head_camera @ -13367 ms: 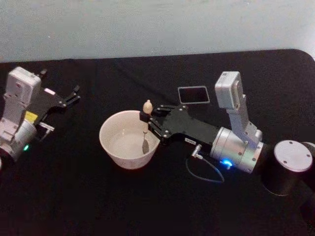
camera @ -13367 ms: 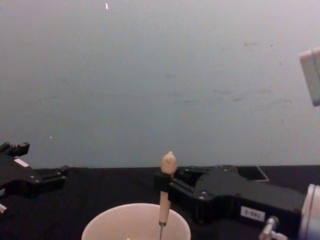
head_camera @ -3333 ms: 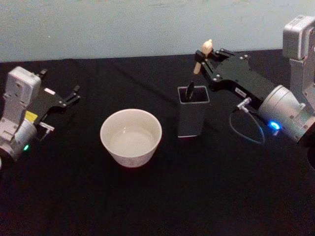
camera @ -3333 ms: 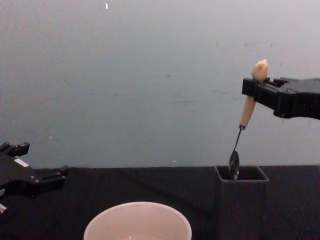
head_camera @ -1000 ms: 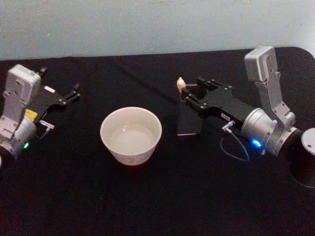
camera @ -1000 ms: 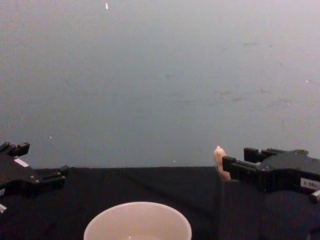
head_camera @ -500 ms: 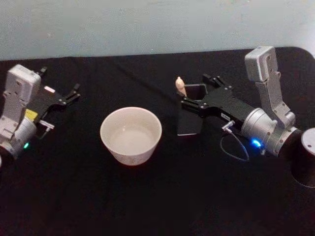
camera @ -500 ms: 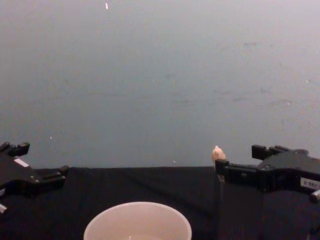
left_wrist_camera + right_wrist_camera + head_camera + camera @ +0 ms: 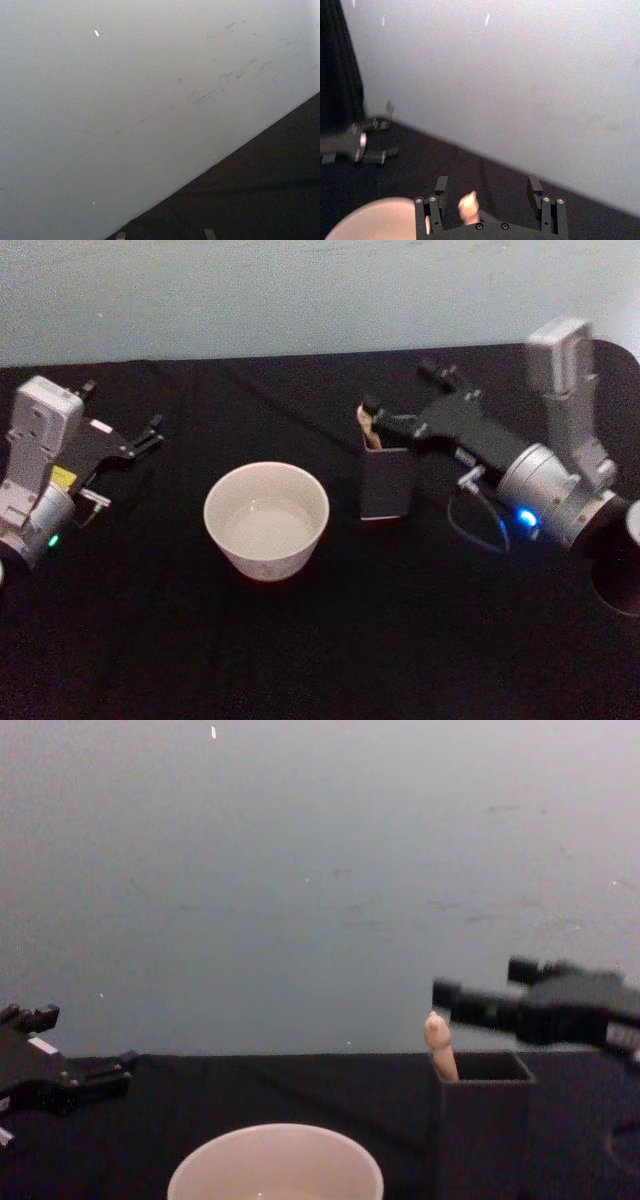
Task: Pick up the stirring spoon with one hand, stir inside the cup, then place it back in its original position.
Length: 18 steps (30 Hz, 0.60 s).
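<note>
Above the holder box, the right gripper is hovering with fingers spread wide, gripping nothing, while the stirring spoon is leaning in the box's near-left corner. Its fingers are above the knob, so a sideways retreat is clear of it. The left gripper is sitting parked, open, at the table's left edge.

the stirring spoon stands in the holder box. the cup sits on the table, left of the box. the right gripper is above the box, fingers apart. the left gripper is far left.
</note>
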Motion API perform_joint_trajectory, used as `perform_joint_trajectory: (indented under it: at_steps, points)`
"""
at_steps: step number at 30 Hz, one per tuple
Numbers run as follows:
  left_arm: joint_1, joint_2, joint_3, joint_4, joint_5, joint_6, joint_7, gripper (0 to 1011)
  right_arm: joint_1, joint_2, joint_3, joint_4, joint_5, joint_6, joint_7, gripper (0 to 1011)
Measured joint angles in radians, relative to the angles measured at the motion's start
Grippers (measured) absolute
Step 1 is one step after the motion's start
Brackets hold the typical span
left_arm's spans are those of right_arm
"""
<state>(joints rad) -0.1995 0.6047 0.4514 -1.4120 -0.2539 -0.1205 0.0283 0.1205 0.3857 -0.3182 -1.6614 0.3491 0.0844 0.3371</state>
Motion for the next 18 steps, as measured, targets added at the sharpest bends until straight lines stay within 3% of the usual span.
perform_joint_trajectory:
  at_steps: [4, 7, 11, 18]
  points:
    - [0.0, 0.0, 0.0, 0.0, 0.0, 0.0, 0.0, 1001, 0.0, -0.028, 0.035, 0.004, 0.02, -0.068, -0.018, 1003]
    - [0.0, 0.0, 0.0, 0.0, 0.0, 0.0, 0.0, 1002, 0.002, -0.056, 0.062, 0.023, 0.007, -0.098, -0.071, 1003]
    - [0.0, 0.0, 0.0, 0.0, 0.0, 0.0, 0.0, 1001, 0.009, -0.099, 0.097, 0.077, -0.039, -0.108, -0.163, 1003]
    - [0.0, 0.0, 0.0, 0.0, 0.0, 0.0, 0.0, 1001, 0.026, -0.137, 0.111, 0.194, -0.129, -0.138, -0.251, 1002]
